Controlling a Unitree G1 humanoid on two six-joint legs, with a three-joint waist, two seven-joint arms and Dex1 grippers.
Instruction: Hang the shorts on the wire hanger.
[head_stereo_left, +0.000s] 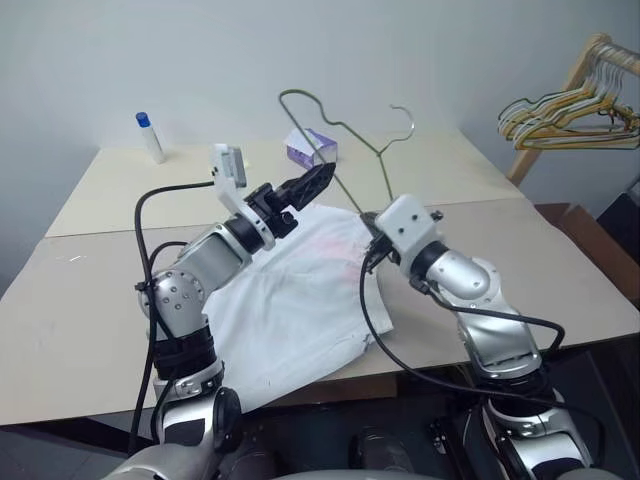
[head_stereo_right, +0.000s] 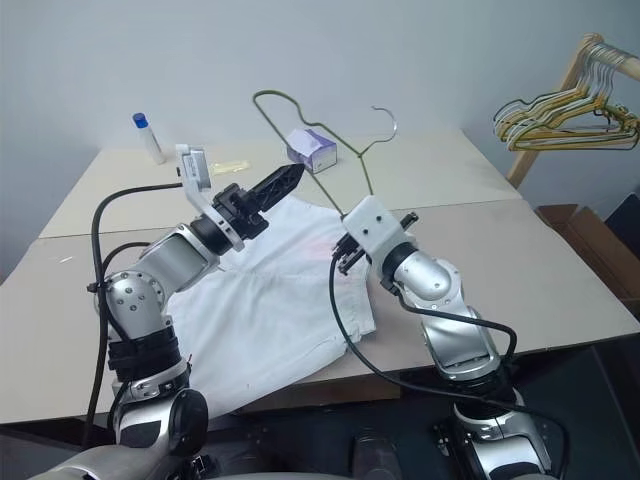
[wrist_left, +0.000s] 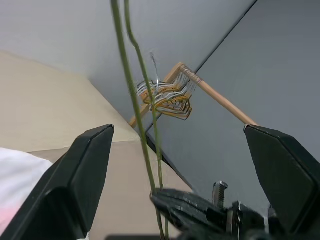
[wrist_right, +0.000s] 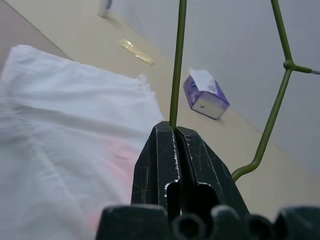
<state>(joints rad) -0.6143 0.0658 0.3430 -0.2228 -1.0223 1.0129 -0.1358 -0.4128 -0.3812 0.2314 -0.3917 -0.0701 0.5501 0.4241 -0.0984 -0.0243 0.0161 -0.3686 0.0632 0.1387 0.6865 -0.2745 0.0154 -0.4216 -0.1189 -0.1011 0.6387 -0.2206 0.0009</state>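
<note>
Small white bottle with blue cap (head_stereo_left: 150, 136) stands at far left of the tabletop (head_stereo_left: 90, 300). Left claw (head_stereo_left: 312, 181) raised above the shorts (head_stereo_left: 290, 300), fingers spread wide, nothing in it; in the left wrist view the hanger's wire runs up between its fingers (wrist_left: 75, 175) without touching them. Shorts lie flat mid-tabletop, white with a faint pink patch, near edge hanging slightly over the tabletop front. Purple-white tissue box (head_stereo_left: 311, 147) sits behind the shorts. Wire hanger (head_stereo_left: 345, 135) is lifted clear of the tabletop, tilted, hook up toward the right. Right claw (wrist_right: 175, 145) clenched on the hanger's lower wire, just above the right edge of the shorts. Far right: bunch of yellow and green hangers (head_stereo_left: 565, 115) on a wooden rack (head_stereo_left: 560, 95).
</note>
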